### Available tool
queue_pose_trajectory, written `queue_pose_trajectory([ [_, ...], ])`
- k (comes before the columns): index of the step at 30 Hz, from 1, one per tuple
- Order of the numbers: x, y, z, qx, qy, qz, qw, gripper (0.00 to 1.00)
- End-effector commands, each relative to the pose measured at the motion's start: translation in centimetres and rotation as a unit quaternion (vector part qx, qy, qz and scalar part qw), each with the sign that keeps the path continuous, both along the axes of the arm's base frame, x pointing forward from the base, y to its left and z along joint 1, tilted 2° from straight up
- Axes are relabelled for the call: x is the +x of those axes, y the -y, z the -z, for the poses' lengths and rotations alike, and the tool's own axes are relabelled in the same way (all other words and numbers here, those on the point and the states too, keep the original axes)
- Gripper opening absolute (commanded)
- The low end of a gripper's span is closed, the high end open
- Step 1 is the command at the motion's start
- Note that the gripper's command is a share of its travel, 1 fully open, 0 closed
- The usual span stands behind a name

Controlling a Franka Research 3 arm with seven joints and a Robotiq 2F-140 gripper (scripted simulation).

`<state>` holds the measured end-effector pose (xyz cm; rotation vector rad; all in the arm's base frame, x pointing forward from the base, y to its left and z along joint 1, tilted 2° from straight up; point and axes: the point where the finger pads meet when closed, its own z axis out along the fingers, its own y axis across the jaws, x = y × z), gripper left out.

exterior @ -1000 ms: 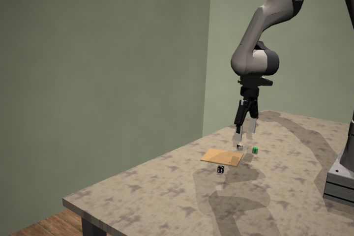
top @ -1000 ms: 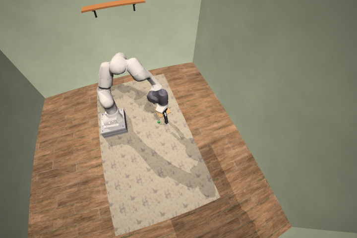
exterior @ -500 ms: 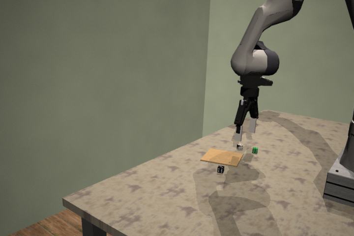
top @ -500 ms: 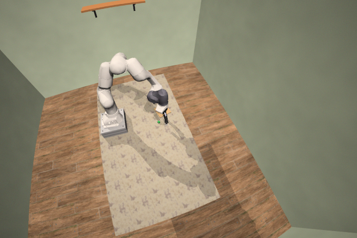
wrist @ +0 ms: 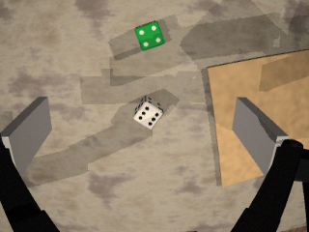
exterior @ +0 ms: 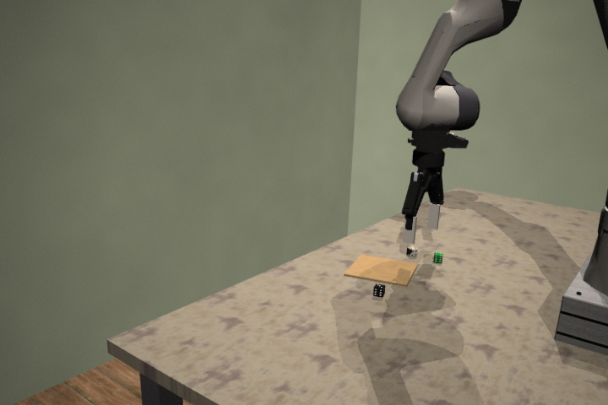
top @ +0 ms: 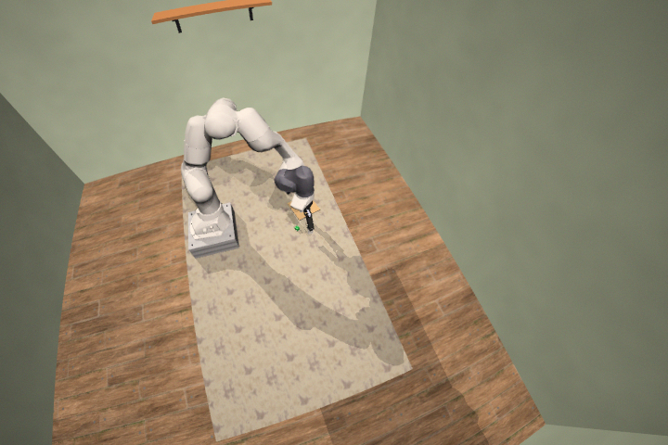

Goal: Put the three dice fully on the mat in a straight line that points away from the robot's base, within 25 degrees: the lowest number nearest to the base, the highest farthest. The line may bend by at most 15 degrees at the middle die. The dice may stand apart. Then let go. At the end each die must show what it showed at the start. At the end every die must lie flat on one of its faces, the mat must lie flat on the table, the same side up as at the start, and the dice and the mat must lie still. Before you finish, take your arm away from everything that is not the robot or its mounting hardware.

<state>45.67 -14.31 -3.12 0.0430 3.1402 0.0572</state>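
Glossy green die [top: 296,228] [exterior: 437,257] [wrist: 150,36], flat square orange mat [top: 315,209] [exterior: 380,270]

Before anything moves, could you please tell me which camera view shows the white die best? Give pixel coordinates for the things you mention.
The wrist view: the white die [exterior: 412,251] [wrist: 148,114] appears largest there, its six-pip face readable. The exterior view shows it small, beyond the mat [exterior: 381,270] [wrist: 241,145]; in the top view I cannot make it out.

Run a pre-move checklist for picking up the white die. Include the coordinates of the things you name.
1. Gripper [exterior: 421,229] [wrist: 142,113] open: ok.
2. White die [exterior: 412,251] [wrist: 149,114] between the fingers in the wrist view: ok.
3. Green die [top: 296,228] [exterior: 437,257] [wrist: 150,36] outside the gap between the fingers: ok.
4. Mat [top: 315,209] [exterior: 378,270] [wrist: 241,164] flat on the table: ok.
5. Black die's [exterior: 378,290] top number known: cannot tell.
6. All dice on the mat: not ok.
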Motion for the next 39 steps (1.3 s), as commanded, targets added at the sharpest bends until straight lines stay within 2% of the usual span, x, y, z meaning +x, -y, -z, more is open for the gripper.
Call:
queue_pose_trajectory([
  [1,0.0,-1.1,-0.1,0.000,0.001,0.004,1.000,1.00],
  [8,-0.4,-3.6,-0.2,0.000,0.001,0.004,1.000,1.00],
  [22,-2.2,-15.1,-0.6,0.000,0.001,0.004,1.000,1.00],
  [24,-2.2,-15.1,-0.6,0.000,0.001,0.004,1.000,1.00],
  [32,-3.1,-21.6,-0.8,0.000,0.001,0.004,1.000,1.00],
  [39,-3.7,-25.1,-0.9,0.000,0.001,0.004,1.000,1.00],
])
